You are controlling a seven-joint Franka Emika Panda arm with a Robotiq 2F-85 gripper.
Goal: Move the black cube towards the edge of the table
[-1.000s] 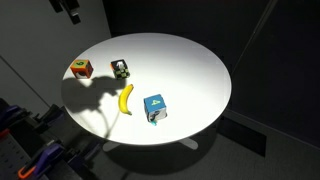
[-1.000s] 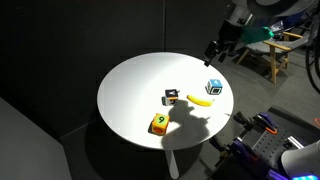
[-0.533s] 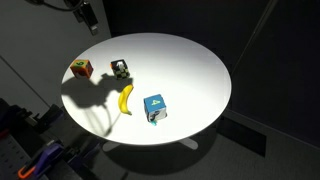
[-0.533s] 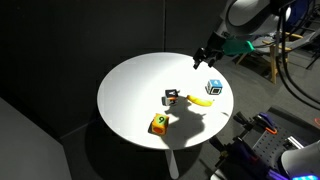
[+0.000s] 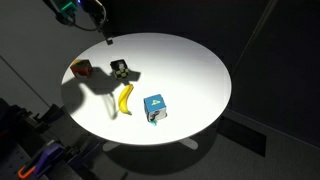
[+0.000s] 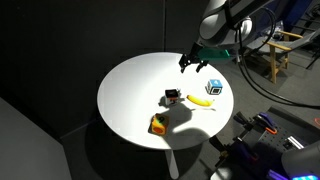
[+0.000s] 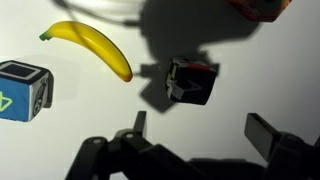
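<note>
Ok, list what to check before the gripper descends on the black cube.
1. Gripper open: ok, fingers wide apart in the wrist view.
2. Black cube lined up between the fingers: ok.
3. Cube clear of the banana: ok, a gap shows.
4. Gripper off the table: ok, it hovers above.
5. Free path to the edge: cannot tell; the orange-red cube sits close by.
</note>
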